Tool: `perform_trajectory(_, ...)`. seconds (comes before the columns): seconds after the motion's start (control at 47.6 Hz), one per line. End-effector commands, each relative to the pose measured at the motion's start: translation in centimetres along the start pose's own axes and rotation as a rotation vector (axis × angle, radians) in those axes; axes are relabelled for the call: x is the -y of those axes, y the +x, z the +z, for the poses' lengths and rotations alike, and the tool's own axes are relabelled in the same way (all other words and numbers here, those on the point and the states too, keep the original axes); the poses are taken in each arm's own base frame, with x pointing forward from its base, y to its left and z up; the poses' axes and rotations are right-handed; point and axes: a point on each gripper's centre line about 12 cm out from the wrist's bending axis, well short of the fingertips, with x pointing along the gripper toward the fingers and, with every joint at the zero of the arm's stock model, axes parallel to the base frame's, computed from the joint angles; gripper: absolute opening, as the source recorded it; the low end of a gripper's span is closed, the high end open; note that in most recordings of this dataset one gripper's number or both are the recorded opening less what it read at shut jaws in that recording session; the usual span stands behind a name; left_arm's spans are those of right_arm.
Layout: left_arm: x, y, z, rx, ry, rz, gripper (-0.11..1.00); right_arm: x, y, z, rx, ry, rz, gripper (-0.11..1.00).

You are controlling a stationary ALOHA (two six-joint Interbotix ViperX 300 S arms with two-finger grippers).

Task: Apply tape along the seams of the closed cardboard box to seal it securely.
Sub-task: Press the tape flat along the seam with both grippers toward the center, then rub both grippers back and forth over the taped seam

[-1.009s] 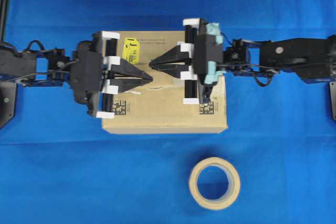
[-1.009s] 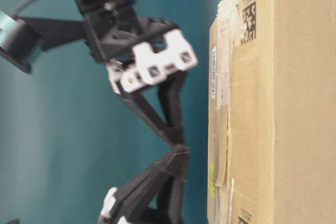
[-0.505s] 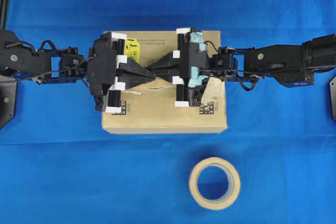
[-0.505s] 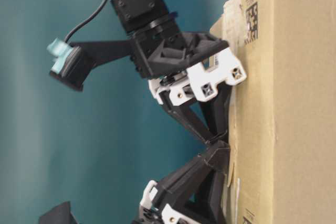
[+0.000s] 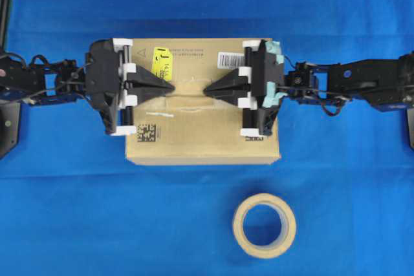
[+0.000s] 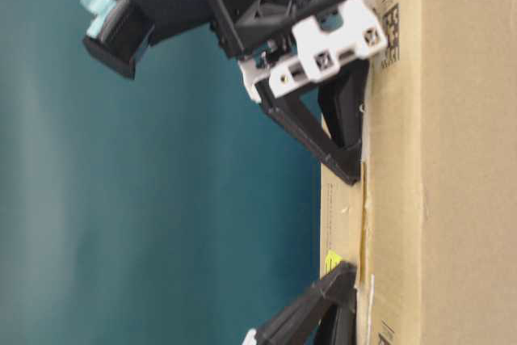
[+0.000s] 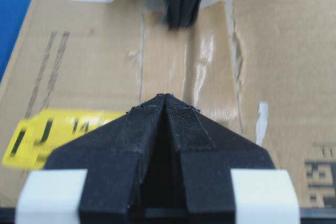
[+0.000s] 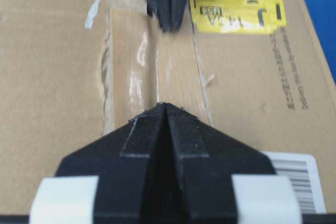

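The brown cardboard box (image 5: 207, 141) lies in the middle of the blue cloth. A glossy tan piece of tape (image 5: 189, 88) is stuck across the middle of its top, over the seam (image 8: 157, 72), which shows through it as a thin line. My left gripper (image 5: 172, 87) is shut, and its tip rests at the tape's left end (image 7: 166, 96). Facing it, my right gripper (image 5: 206, 88) is also shut, with its tip at the tape's right end (image 8: 164, 105). In the table-level view both tips touch the box top. Neither gripper holds anything.
A beige tape roll (image 5: 264, 225) lies flat on the cloth in front of the box. The box top carries a yellow sticker (image 5: 161, 63), a white barcode label (image 5: 231, 60) and a black matrix code (image 5: 147, 132). Pale torn tape strips (image 7: 261, 121) edge the tape.
A second ago both shut grippers met tip to tip above the box middle. They came down onto the top and have since slid apart, left going left and right going right, uncovering the tape.
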Motion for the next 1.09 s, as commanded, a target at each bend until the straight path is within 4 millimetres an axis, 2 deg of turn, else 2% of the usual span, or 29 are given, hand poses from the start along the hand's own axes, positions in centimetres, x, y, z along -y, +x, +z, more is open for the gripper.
perform_trajectory(0.0,-0.4,-0.6,-2.2,-0.063,-0.027,0.014,0.0,-0.2,-0.7,0.1,0.007,-0.001,0.003,0.01)
perform_trajectory(0.105,-0.1,-0.7,-1.4,-0.036,-0.021,0.006,0.0,-0.2,-1.3,1.1,0.038,-0.001,0.005,0.01)
perform_trajectory(0.378,1.2,-2.2,5.7,0.187,0.036,-0.029,0.0,-0.4,-4.2,6.3,0.198,-0.031,0.012,0.01)
perform_trajectory(0.526,1.5,-1.7,7.7,0.269,0.047,-0.022,0.0,-0.1,-3.5,7.5,0.229,-0.034,0.005,0.01)
perform_trajectory(0.631,1.6,-0.5,8.0,0.266,0.046,-0.018,0.0,-0.1,-2.3,8.0,0.224,-0.034,0.005,0.01)
perform_trajectory(0.799,2.2,1.6,7.8,0.233,0.054,-0.029,0.0,-0.2,0.3,7.6,0.195,-0.034,0.004,0.01)
perform_trajectory(0.967,2.4,2.8,6.2,0.175,0.057,-0.033,0.0,-0.6,2.4,6.9,0.16,-0.035,0.012,0.01)
perform_trajectory(1.072,2.5,3.1,5.5,0.153,0.037,-0.036,0.0,-1.2,3.0,6.2,0.139,-0.033,0.024,0.01)
